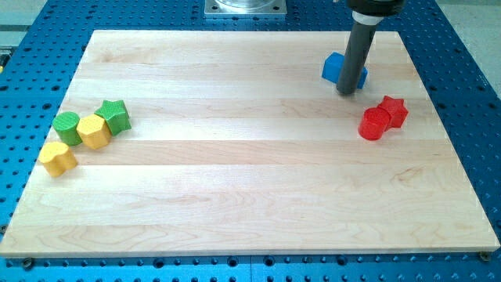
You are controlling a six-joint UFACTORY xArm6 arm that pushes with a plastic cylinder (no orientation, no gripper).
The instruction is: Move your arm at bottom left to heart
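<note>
The yellow heart block (pixel 58 158) lies near the board's left edge, the lowest of a cluster there. My tip (pixel 345 92) is far from it, at the view's upper right. It rests at the lower front of a blue block (pixel 333 68), which the dark rod partly hides, so I cannot make out that block's shape. The whole width of the board lies between my tip and the heart.
A green cylinder (pixel 67 127), a yellow hexagon (pixel 94 131) and a green star (pixel 114 115) sit just above and to the right of the heart. A red cylinder (pixel 374 124) and a red star (pixel 393 110) lie below and to the right of my tip.
</note>
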